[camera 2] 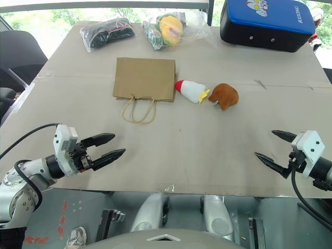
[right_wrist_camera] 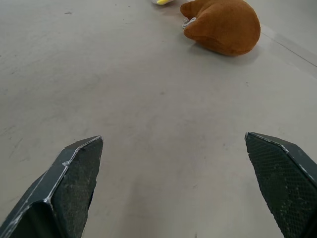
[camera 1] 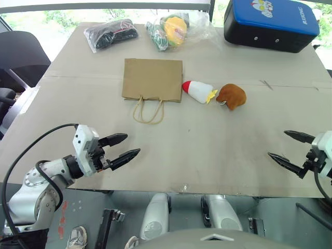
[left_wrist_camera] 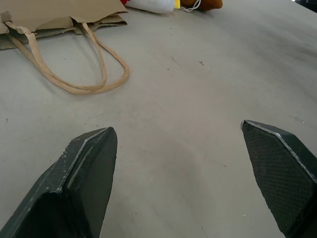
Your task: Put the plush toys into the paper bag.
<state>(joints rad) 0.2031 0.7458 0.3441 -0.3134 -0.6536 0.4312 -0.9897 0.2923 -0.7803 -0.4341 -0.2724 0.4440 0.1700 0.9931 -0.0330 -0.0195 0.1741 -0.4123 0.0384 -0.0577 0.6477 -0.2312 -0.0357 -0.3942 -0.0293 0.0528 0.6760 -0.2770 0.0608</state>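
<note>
Both toys, the white plush toy (camera 1: 199,91) and orange-brown plush toy (camera 1: 231,96), lay ahead of the empty, wide-apart right gripper (camera 1: 291,150), nearer it than the equally spread left gripper (camera 1: 120,149).

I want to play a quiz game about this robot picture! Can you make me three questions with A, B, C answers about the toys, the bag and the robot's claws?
1. Where is the white plush toy?
A. Inside the paper bag
B. Between the paper bag and the orange-brown plush toy
C. On the blue case

2. How many cord handles does the bag have?
A. One
B. Two
C. Four

3. What is the left gripper doing?
A. Open, holding nothing
B. Squeezing a toy
C. Pulling a handle

Answers: 1 B, it lies beside the bag's edge. 2 B, two loops lie flat. 3 A, its fingers stand apart over bare table.
</note>
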